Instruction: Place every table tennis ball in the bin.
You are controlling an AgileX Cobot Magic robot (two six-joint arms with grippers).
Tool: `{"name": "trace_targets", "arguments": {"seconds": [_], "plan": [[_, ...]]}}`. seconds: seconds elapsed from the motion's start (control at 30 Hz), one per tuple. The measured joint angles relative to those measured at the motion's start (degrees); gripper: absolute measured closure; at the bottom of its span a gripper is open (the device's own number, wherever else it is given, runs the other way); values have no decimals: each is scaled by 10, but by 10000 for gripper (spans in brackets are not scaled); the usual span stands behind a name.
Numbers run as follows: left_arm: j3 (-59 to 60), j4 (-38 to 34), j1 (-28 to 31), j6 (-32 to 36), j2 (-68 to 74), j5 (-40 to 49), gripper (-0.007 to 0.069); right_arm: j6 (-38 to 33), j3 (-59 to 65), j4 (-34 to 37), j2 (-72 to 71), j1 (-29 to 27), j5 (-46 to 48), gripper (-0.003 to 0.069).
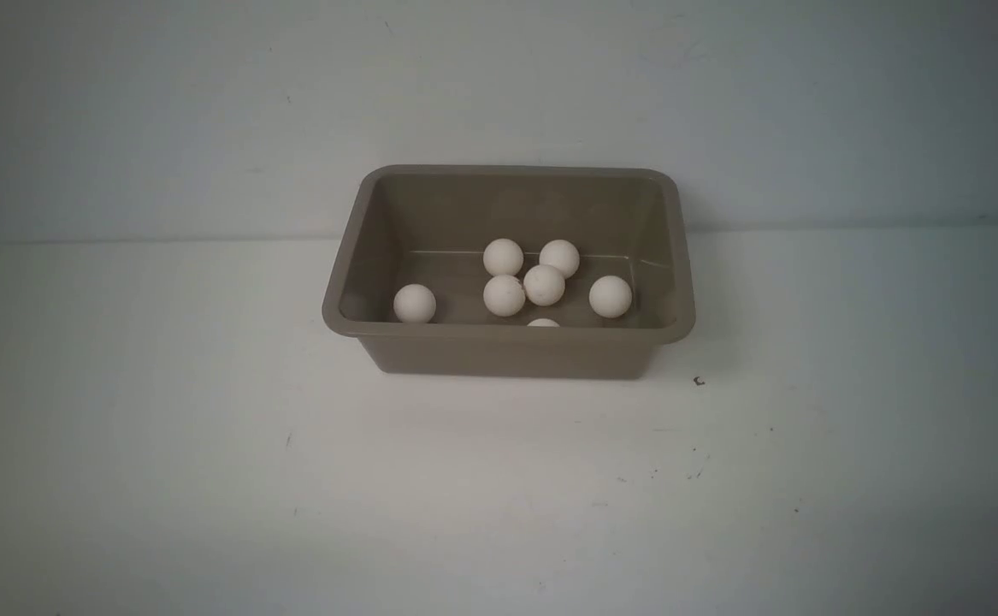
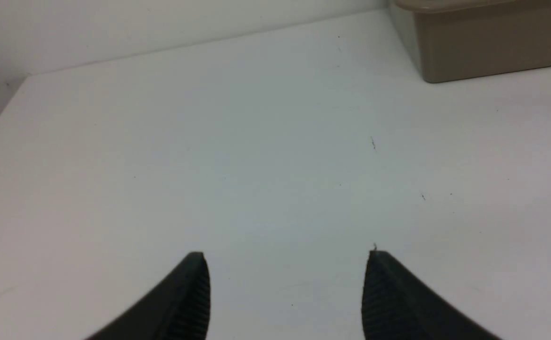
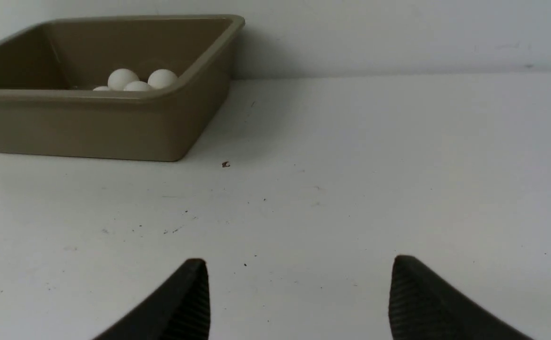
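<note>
A big white table sits in front of a pale wall. The table has tiny dark specks, and one small dark bit lies on it.

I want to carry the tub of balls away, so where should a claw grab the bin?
Grip the bin by its flared rim on a short end wall, coming down from above with one finger inside and one outside. The rim juts outward all round, giving a lip. The right end looks handiest, but mind the ball close to that wall.
</note>
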Motion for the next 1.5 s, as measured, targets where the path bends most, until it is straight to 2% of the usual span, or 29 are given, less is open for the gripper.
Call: {"name": "trace_targets", "arguments": {"seconds": [0.23, 1.5], "plan": [[0, 0, 0, 0, 0, 0, 230, -27, 0, 1, 0, 0, 0, 197], [0, 0, 0, 0, 0, 0, 230, -30, 0, 1, 0, 0, -1, 197]]}}
